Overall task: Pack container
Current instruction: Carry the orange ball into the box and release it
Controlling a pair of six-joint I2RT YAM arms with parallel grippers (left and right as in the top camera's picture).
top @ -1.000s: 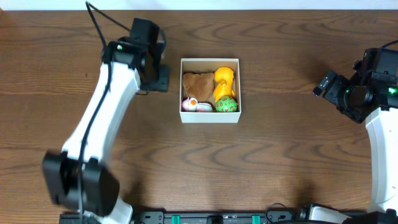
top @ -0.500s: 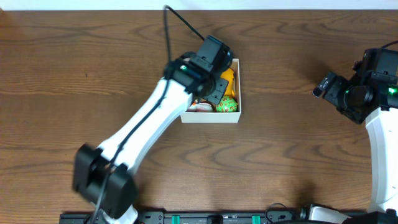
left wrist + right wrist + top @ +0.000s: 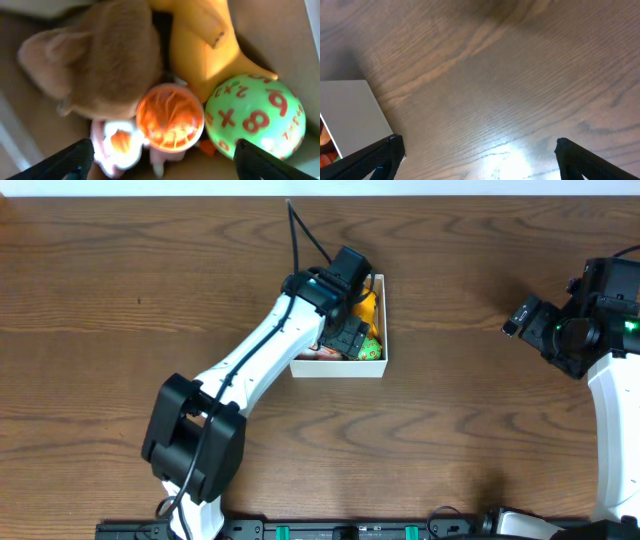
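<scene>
The container [image 3: 337,368] is a square white cardboard box with a brown inside [image 3: 280,30], at the table's middle. It holds a brown plush toy [image 3: 105,55], a yellow toy [image 3: 200,45], a green ball with numbers [image 3: 255,115], an orange-topped round toy [image 3: 170,117] and a pink-white toy [image 3: 117,145]. My left gripper [image 3: 347,335] hangs over the box, open and empty; its fingers [image 3: 162,162] stand wide on either side of the orange toy. My right gripper [image 3: 520,315] is open and empty over bare table [image 3: 480,155], far right of the box.
The dark wooden table [image 3: 480,430] lies all round the box. The box's white outer wall [image 3: 350,115] shows at the left edge of the right wrist view. The left arm [image 3: 250,370] stretches across the table from the front left.
My left arm has swung right from beside the box's left side to over the box and closer to the toys. The right arm has not moved.
</scene>
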